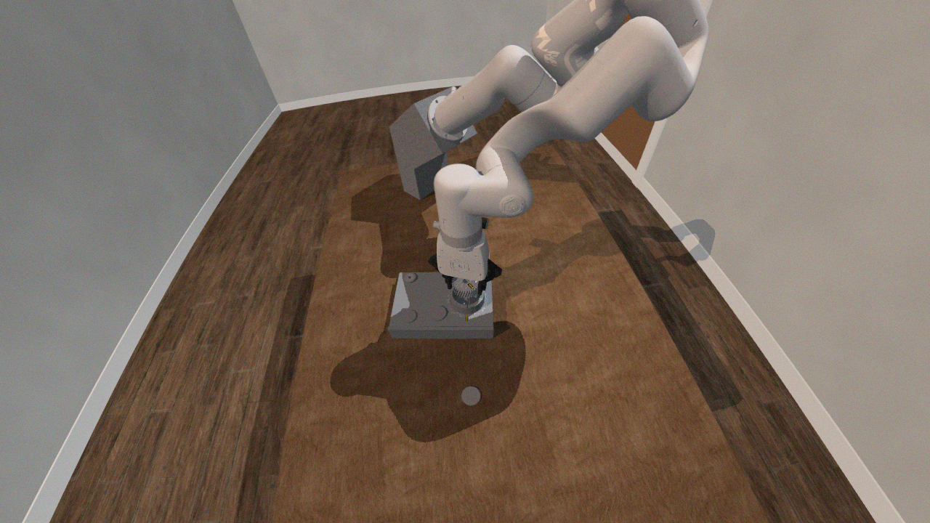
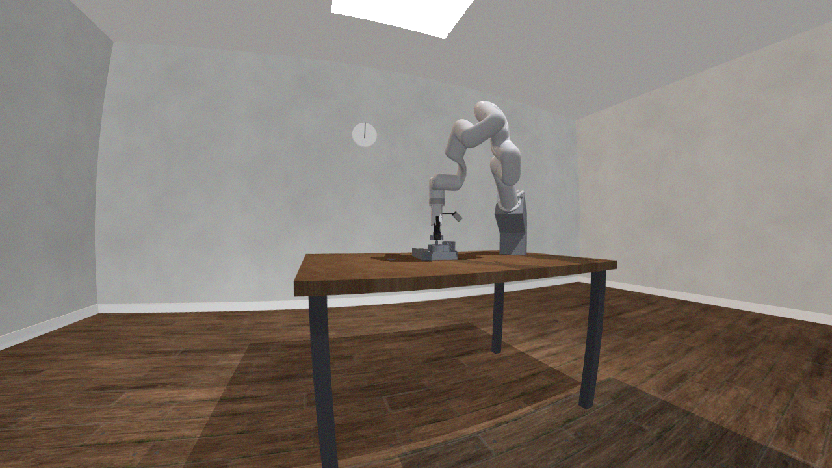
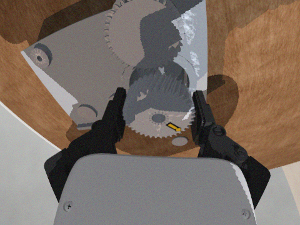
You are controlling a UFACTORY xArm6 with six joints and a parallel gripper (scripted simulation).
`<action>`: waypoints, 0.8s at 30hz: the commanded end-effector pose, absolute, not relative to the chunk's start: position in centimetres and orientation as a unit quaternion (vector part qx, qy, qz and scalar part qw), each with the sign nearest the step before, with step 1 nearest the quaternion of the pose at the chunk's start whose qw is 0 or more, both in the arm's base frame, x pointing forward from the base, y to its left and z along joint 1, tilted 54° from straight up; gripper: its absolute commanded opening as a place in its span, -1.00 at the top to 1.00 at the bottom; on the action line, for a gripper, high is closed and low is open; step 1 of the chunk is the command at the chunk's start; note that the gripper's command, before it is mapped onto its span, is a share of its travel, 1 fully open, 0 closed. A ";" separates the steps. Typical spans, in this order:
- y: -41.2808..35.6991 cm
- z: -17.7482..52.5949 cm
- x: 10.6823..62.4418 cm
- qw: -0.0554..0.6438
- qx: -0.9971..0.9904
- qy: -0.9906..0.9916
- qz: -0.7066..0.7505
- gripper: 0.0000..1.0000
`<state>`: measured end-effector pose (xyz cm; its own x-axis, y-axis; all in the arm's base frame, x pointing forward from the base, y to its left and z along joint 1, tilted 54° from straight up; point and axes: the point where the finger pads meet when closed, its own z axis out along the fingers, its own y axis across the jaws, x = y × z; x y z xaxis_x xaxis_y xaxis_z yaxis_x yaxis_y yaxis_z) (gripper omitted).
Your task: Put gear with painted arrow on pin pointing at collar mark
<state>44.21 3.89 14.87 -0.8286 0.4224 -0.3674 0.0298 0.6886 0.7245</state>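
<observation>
My gripper [image 3: 159, 99] is shut on the loose gear [image 3: 159, 106], a grey toothed gear with a yellow arrow [image 3: 172, 127] painted on its top face. In the wrist view the arrow points to the lower right. The gear hangs over the near right part of the grey timing case [image 1: 440, 305], low above it [image 1: 465, 296]. The pin and collar are partly hidden beneath the gear. A small yellow mark [image 1: 468, 318] shows on the case just in front of the gear. A larger fixed gear [image 3: 134, 31] lies flat on the case beyond it. In the exterior view the gripper [image 2: 436, 235] stands just above the case [image 2: 435, 253].
A small grey disc [image 1: 470, 394] lies on the table in front of the case; it also shows in the wrist view [image 3: 180, 142]. The arm's grey base block [image 1: 419, 152] stands behind the case. The case has round bosses [image 1: 409, 278] on top.
</observation>
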 end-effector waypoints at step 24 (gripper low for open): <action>4.1 14.7 44.5 0.264 0.129 0.880 0.373 1.00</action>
<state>44.42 4.11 14.66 -0.8286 0.4224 -0.3674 0.0298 0.6886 0.7245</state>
